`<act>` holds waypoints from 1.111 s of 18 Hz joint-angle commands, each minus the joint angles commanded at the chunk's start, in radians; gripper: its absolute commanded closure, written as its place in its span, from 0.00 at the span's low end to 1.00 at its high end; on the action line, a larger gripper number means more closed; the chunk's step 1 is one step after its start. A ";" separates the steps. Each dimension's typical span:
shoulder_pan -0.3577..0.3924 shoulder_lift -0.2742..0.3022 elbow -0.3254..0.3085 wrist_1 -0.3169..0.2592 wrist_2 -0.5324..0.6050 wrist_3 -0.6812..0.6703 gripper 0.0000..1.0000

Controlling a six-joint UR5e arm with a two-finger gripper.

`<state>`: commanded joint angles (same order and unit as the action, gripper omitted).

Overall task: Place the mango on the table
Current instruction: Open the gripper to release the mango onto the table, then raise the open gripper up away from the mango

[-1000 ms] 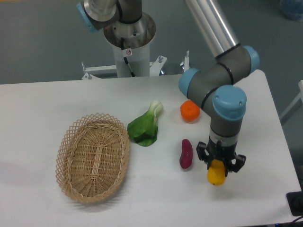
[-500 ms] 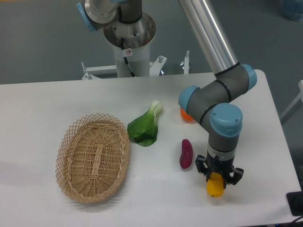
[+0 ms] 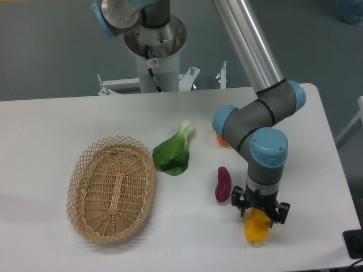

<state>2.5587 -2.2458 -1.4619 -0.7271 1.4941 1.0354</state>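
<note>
The yellow-orange mango [image 3: 256, 228] is at my gripper [image 3: 260, 212] near the front right of the white table [image 3: 68, 124]. The gripper is open around the mango's upper end, with a dark finger on each side of it. The lower end of the mango is at or just above the tabletop; I cannot tell whether it touches. The gripper points straight down, to the right of the purple sweet potato.
A purple sweet potato [image 3: 223, 184] lies just left of the gripper. A round orange fruit [image 3: 220, 139] is mostly hidden behind the arm's elbow. A green leafy vegetable [image 3: 173, 152] lies mid-table. A wicker basket [image 3: 112, 188] stands at the left. The table's front edge is close below the mango.
The gripper has moved down and slightly toward the front edge with the mango in it, bringing the fruit to table level. The arm's elbow now covers most of the orange fruit.
</note>
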 joint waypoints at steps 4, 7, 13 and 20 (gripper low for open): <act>0.002 0.031 0.017 -0.014 0.002 0.009 0.00; 0.006 0.072 0.009 -0.029 0.005 0.052 0.00; 0.052 0.179 0.006 -0.213 0.008 0.196 0.00; 0.126 0.278 -0.006 -0.368 0.006 0.366 0.00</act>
<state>2.6844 -1.9682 -1.4680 -1.0952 1.5002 1.4019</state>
